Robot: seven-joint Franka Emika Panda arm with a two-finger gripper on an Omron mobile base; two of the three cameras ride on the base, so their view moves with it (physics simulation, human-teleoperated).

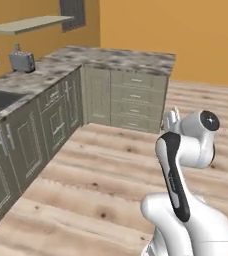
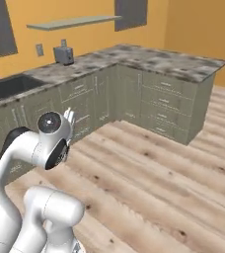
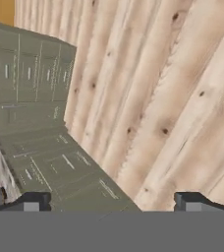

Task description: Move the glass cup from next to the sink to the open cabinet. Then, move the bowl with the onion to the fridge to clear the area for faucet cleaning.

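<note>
- Nothing of the glass cup or the onion bowl can be made out from where I stand.
- Tabletop (image 1: 121, 59) and sink (image 2: 11, 85) lie well off; driving closer, my arm could clip the cabinets (image 2: 149, 99).
- Toaster (image 1: 22, 61) sits near the sink.
- My tool (image 3: 112, 201) gapes wide, holding nothing.

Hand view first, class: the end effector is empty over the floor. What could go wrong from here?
1. The open end effector faces wooden floor and cabinet fronts, with no cup or bowl in sight, so a reach now would be blind.
2. The sink lies well off; swinging the arm could clip the counter.
</note>
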